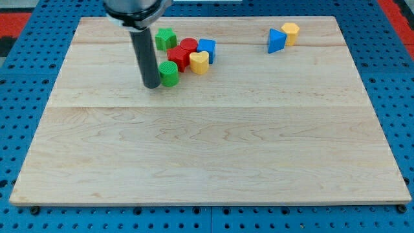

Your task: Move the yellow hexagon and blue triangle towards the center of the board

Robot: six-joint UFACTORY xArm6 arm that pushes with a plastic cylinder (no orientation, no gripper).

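Far right on the tabletop (213,149), your yellow hexagon (290,32) touches the blue triangle (276,41).
Your rod has no fingers; my tip (152,85) sits far left, just beside the green cylinder (169,73), well apart from both.

Pale wood-grain board (207,149) on my feed. Blue triangle (276,41) and yellow hexagon (290,32) — solid colours. Cluster: two green blocks (165,39) (169,73), red blocks (183,53), yellow one (199,62), blue cube (207,48). My tip (152,85) — dark grey. Blue pegboard (26,97) surrounds the board.
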